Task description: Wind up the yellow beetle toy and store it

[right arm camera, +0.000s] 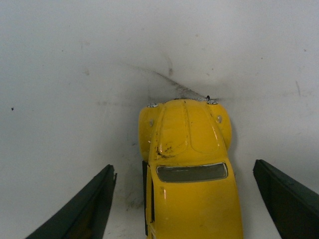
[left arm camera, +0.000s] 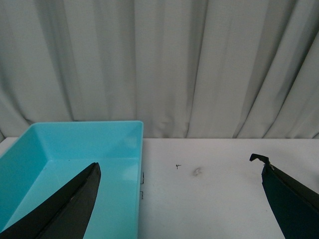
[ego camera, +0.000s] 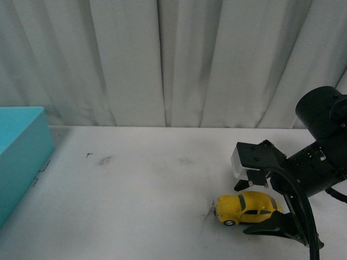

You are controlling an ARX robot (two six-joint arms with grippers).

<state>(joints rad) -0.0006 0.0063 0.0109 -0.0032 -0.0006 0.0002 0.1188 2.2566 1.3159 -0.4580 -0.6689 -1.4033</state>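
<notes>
The yellow beetle toy (ego camera: 246,208) stands on its wheels on the white table (ego camera: 135,179) at the front right, nose pointing left. My right gripper (ego camera: 244,208) is open and low at the table, one finger on each side of the toy without touching it. In the right wrist view the toy (right arm camera: 189,174) lies between the two dark fingers (right arm camera: 89,209), with a gap on both sides. My left gripper (left arm camera: 176,163) is open and empty, above the table beside the bin. It does not show in the front view.
An open teal bin (ego camera: 21,157) stands at the table's left edge; its inside (left arm camera: 75,149) looks empty. A grey-white curtain (ego camera: 162,59) hangs behind the table. Dark scuff marks (ego camera: 105,160) are on the tabletop.
</notes>
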